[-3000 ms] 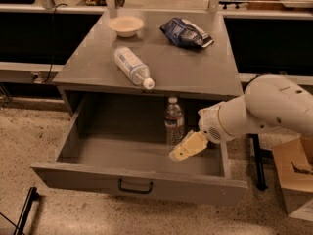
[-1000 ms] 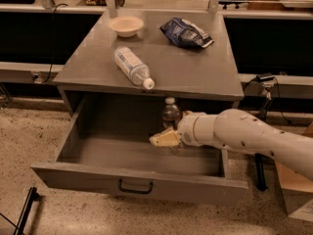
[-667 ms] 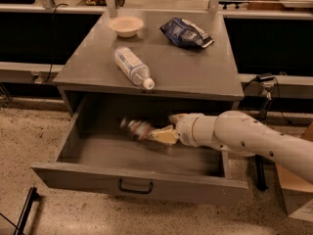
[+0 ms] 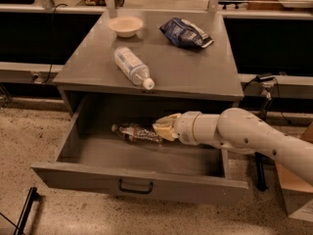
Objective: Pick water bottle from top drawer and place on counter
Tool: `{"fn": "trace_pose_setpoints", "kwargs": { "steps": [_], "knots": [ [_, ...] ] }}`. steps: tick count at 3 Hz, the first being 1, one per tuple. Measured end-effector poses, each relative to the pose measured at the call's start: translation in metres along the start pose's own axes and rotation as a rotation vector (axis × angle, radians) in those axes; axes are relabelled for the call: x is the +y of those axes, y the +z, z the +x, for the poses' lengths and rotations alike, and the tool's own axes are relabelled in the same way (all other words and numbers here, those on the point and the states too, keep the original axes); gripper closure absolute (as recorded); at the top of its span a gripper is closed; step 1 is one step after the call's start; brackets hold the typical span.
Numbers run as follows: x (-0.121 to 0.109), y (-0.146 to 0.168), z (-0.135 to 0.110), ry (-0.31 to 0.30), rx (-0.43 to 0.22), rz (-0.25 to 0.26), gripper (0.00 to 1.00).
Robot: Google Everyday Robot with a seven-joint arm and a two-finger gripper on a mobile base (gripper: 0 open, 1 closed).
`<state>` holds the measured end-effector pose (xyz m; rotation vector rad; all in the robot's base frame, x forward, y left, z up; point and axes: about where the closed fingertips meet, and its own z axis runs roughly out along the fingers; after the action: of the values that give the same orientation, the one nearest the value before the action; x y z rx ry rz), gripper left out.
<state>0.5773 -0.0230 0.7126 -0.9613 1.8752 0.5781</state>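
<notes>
Crinkly clear plastic water bottle (image 4: 136,132) lies on its side in the open grey metal top drawer (image 4: 142,180), upright earlier; tan gripper (image 4: 164,127) meets one end, grip impossible to tell.

Matt metal top drawer (image 4: 78,174) and counter (image 4: 195,72); crinkly clear plastic water bottle (image 4: 137,132) (smooth end effector (image 4: 164,127) beside it).

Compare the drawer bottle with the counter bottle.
The slim clear plastic bottle with a reddish label lies in the open grey metal drawer, the gripper beside it; the fatter clear bottle with a white-and-blue label lies on the grey counter, away from the gripper. Both lie sideways.
</notes>
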Motion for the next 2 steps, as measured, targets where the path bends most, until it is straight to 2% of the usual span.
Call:
{"fn": "trace_pose_setpoints", "kwargs": {
  "steps": [1, 2],
  "knots": [
    [0.0128, 0.0026, -0.0111, -0.107, 0.036, -0.027, 0.37],
    [0.0136, 0.0033, -0.0113, -0.105, 0.035, -0.029, 0.16]
  ]
}}
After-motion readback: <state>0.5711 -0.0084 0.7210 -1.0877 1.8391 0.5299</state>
